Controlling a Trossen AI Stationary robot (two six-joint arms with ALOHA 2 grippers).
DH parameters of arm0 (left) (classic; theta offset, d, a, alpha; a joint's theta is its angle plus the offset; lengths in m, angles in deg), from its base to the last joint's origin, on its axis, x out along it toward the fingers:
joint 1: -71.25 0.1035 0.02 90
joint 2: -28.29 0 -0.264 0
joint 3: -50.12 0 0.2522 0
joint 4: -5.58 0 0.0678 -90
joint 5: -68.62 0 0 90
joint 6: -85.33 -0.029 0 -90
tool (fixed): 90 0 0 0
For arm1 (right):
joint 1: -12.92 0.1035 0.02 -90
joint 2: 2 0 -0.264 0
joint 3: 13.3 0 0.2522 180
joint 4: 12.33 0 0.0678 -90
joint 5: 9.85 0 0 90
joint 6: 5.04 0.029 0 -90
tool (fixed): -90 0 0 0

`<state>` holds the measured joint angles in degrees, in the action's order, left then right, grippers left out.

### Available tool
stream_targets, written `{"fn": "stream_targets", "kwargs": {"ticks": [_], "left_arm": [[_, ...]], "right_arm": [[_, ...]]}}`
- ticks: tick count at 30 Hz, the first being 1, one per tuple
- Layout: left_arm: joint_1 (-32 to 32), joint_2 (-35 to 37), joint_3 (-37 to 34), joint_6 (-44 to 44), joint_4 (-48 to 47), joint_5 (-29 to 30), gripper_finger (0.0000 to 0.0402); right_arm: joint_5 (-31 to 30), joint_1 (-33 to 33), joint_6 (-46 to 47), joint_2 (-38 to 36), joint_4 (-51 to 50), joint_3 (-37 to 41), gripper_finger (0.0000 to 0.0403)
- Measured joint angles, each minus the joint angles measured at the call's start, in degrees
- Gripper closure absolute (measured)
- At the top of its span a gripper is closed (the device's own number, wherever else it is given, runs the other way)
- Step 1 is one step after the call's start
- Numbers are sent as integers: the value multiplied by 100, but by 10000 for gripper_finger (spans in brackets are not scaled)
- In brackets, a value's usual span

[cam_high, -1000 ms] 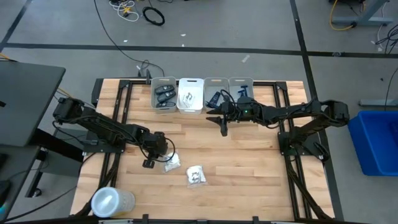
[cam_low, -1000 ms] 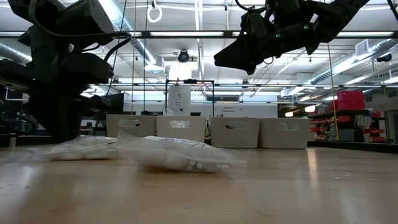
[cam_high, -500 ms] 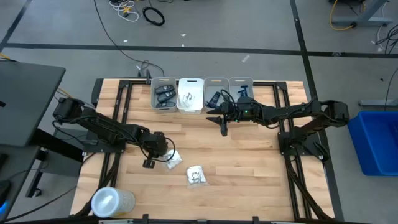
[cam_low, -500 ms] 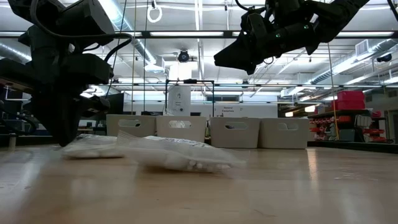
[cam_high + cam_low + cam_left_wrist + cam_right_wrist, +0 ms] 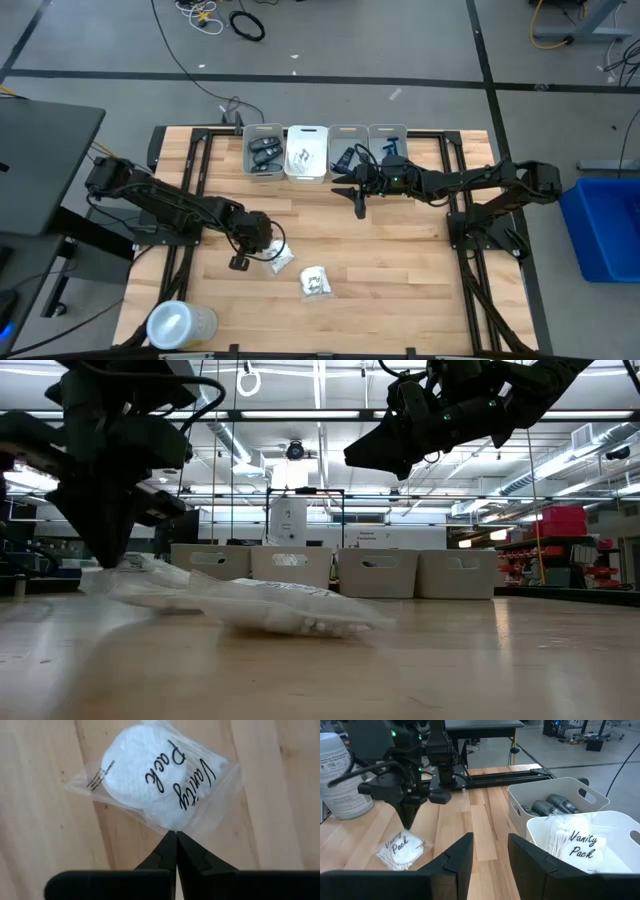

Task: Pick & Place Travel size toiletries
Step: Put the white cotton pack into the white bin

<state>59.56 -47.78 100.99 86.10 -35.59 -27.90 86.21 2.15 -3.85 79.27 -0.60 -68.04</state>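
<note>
Clearly, "Vanity Pack" reads on the packet (image 5: 159, 785) pinched by the left gripper (image 5: 175, 836); the right wrist view shows the right gripper (image 5: 490, 851) parted, empty.

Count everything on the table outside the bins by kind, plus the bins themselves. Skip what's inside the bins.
Bin: 4
Packet outside a bin: 2
Plastic jar: 1
Total: 7

Black jointed arms (image 5: 170, 205), tapered pincer fingers (image 5: 167, 852), cables
</note>
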Motion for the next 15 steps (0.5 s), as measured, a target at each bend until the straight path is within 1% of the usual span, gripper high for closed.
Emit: {"fn": "stream_targets", "kwargs": {"ticks": [7,15], "left_arm": [[4,0,558,-176,-770,278,397],[159,0,978,-385,-963,319,397]], "right_arm": [[0,-2,0,0,2,0,273],[0,-2,0,0,2,0,274]]}}
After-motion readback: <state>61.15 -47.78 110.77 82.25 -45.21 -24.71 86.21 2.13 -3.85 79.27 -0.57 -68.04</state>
